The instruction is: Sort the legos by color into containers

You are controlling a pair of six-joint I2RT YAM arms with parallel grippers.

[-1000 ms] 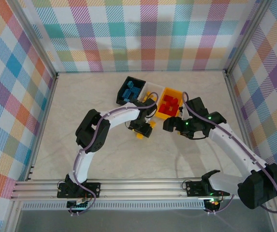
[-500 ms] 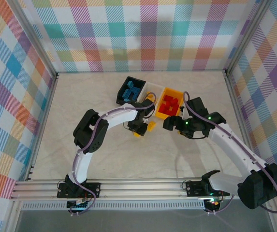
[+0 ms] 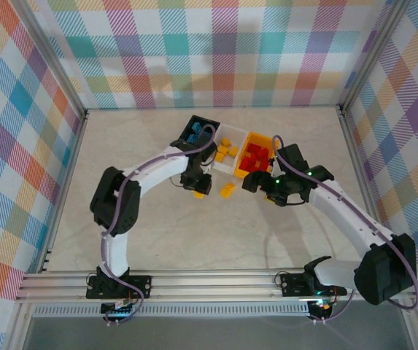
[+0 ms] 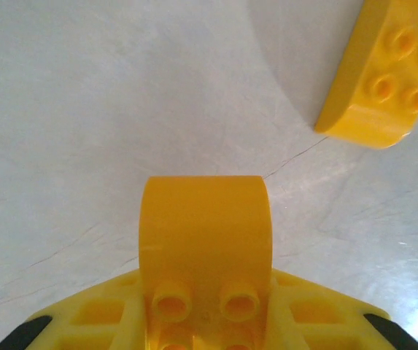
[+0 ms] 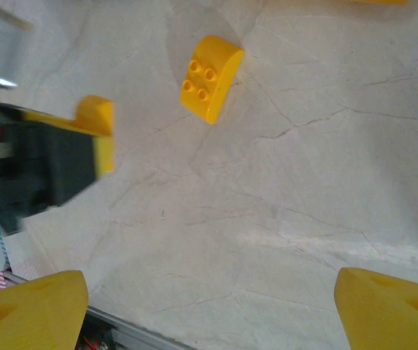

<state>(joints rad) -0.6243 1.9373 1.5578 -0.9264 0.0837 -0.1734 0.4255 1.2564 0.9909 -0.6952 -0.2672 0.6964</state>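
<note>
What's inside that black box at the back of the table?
Blue bricks show inside the black box. The left arm crosses over its near part, so whatever lies under there is hidden.

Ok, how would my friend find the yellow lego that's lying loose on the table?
Find the row of bins at the back of the table, then the white bin in its middle. Just in front of it lies a yellow lego with one rounded edge. It lies loose, unlike its neighbour clamped in the left gripper.
</note>
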